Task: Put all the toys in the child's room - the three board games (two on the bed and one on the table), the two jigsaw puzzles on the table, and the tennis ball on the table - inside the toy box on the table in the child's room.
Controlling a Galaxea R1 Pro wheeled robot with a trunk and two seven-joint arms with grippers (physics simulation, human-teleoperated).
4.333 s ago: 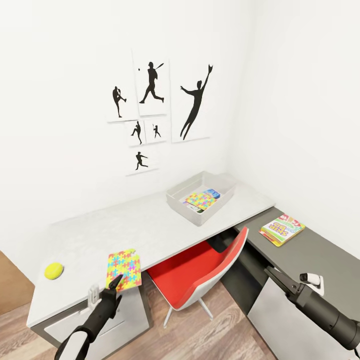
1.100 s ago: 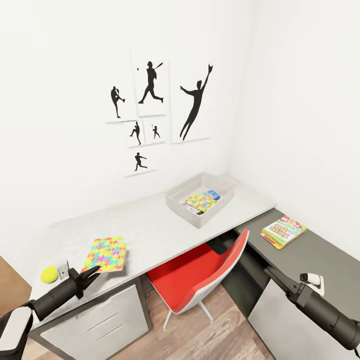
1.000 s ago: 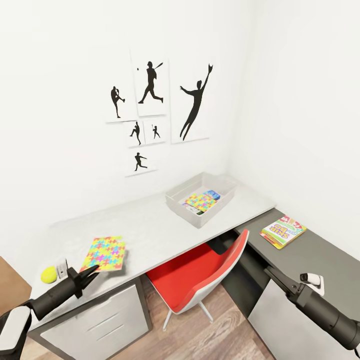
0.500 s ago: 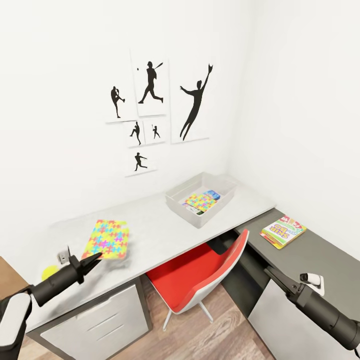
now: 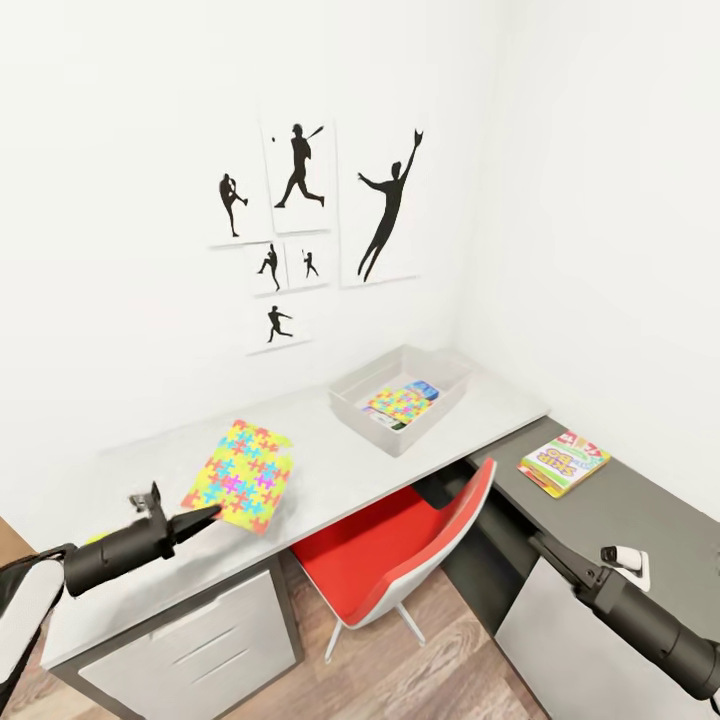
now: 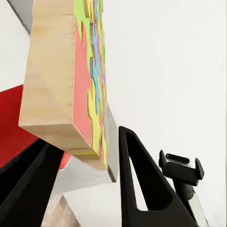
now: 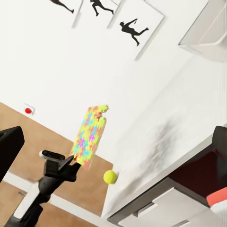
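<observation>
The left gripper [image 5: 205,517] is pinching the jigsaw puzzle [image 5: 243,474] by its lower corner, lifted at the frame's lower left. Stiff and light, it is likely pivoting from so small a hold. I cannot tell how the right gripper's [image 5: 540,546] jaws are standing.

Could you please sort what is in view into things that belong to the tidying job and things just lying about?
Belongs to the job:
- colourful jigsaw puzzle board, held in the left tool
- grey open toy box, already holding toys
- colourful flat board game box on the dark desk
- yellow tennis ball

Just there:
- red swivel chair
- black silhouette wall prints
</observation>
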